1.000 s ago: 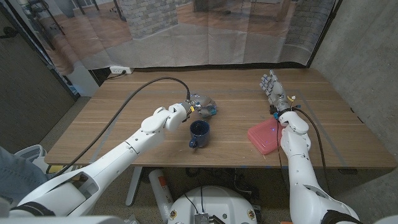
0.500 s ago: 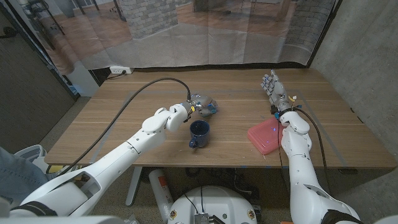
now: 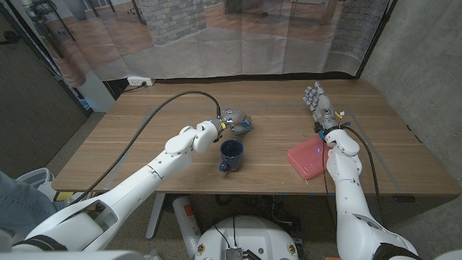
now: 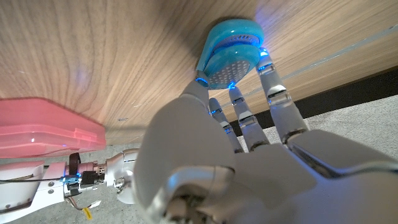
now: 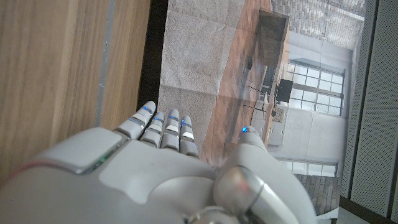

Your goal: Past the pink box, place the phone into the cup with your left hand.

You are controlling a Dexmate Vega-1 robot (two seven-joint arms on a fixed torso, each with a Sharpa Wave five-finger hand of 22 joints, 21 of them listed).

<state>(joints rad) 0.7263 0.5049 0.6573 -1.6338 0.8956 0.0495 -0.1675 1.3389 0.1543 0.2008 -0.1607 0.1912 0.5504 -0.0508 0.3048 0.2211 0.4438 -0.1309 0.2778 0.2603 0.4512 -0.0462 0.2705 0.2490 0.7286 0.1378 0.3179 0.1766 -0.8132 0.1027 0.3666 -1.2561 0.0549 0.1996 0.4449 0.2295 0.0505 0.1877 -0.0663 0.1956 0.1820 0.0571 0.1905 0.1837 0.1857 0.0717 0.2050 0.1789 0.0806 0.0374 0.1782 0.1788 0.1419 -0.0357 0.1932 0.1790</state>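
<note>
The left hand [image 3: 232, 121] pinches the blue phone [image 4: 229, 52] between its fingertips [image 4: 266, 55], holding it on the tabletop [image 3: 144, 144], beyond the dark blue cup [image 3: 231, 154]. The cup stands upright near the tabletop's middle. The pink box [image 3: 307, 158] lies toward the right front, beside the right arm. The right hand [image 3: 315, 100] stands with fingers straight and close together, holding nothing.

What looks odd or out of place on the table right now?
Nothing is spilled or damaged. One mismatch: the "phone" the left hand touches is a small, rounded turquoise object. The blue cup stands upright, and the pink box lies askew to the table edge beside the right arm.
</note>
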